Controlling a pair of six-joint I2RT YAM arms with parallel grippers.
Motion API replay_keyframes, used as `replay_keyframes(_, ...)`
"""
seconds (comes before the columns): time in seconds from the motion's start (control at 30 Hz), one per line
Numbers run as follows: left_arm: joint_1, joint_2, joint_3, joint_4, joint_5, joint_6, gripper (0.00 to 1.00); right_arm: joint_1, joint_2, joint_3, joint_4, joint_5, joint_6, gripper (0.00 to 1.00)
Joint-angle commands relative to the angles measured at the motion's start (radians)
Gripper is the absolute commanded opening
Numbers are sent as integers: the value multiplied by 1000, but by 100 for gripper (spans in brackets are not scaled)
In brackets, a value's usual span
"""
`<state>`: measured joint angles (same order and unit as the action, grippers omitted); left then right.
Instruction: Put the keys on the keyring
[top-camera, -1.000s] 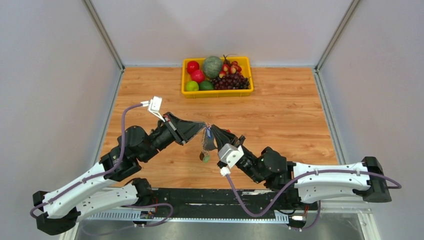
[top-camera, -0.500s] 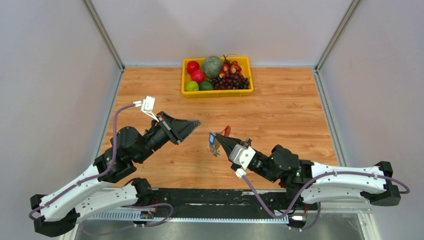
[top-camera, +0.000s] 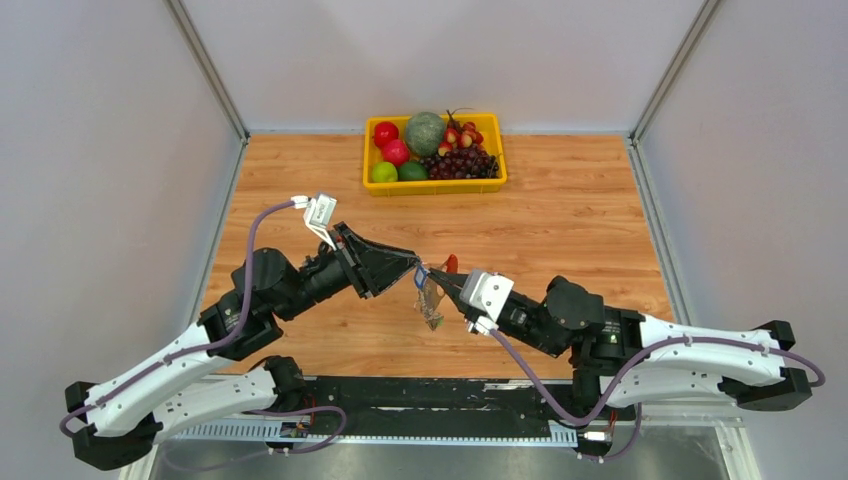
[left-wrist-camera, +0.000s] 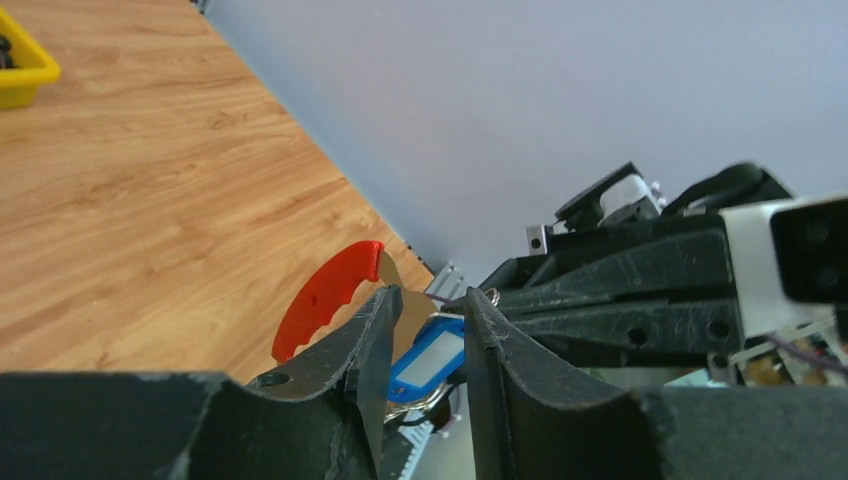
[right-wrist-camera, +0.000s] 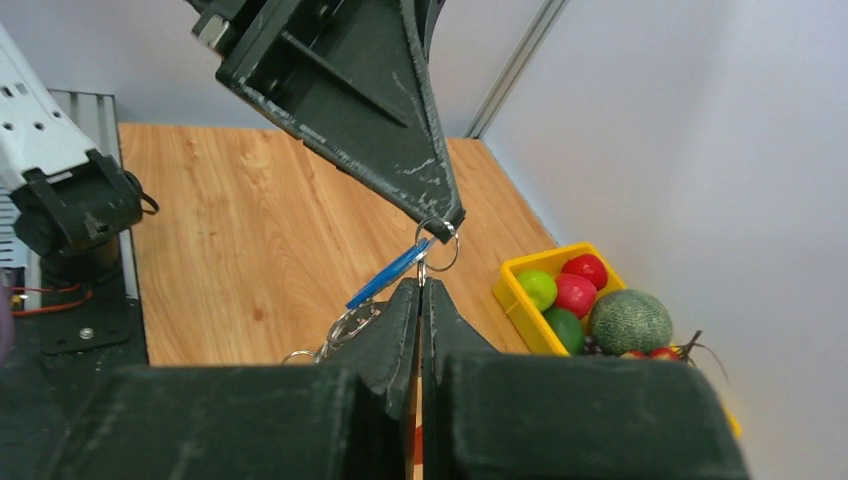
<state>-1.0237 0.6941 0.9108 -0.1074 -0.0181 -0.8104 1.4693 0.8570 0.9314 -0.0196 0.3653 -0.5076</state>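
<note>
My right gripper (top-camera: 433, 275) is shut on the thin silver keyring (right-wrist-camera: 438, 245) and holds it above the table. The blue key tag (right-wrist-camera: 386, 275) hangs from the ring, with more small rings (right-wrist-camera: 350, 324) and a greyish charm (top-camera: 432, 306) dangling below. The red key head (top-camera: 451, 263) sits just behind the right fingertips and also shows in the left wrist view (left-wrist-camera: 325, 295). My left gripper (top-camera: 414, 262) has its tips at the ring. Its jaws stand a narrow gap apart, and the blue tag (left-wrist-camera: 430, 356) shows through the gap. Nothing is clamped between them.
A yellow tray (top-camera: 436, 186) of fruit stands at the back centre of the wooden table (top-camera: 580, 230). Grey walls close in the left, right and back sides. The arm bases and a black rail (top-camera: 420, 395) run along the near edge.
My left gripper swung right and my right gripper turned a little with the key bunch, so the two tips now meet. Half a second ago they were apart.
</note>
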Motion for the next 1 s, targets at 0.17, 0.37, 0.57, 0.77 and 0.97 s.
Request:
replay_keyframes(0.17,3,-28,31,79,227,340,53,-3,16,216,-327,-30,296,0)
replay_keyframes(0.37,2,-50,19,139,305,426,56,-4,44,304,-495,-85,410,0)
replay_keyframes(0.57,3,-52,3,170,363,452,56,-3,40,321,-525,-171,449,0)
replay_keyframes(0.77,3,-26,-1,178,424,441,57,-3,46,333,-531,-229,447,0)
replay_keyframes(0.97,2,21,18,160,513,400,57,-2,62,348,-530,-230,432,0)
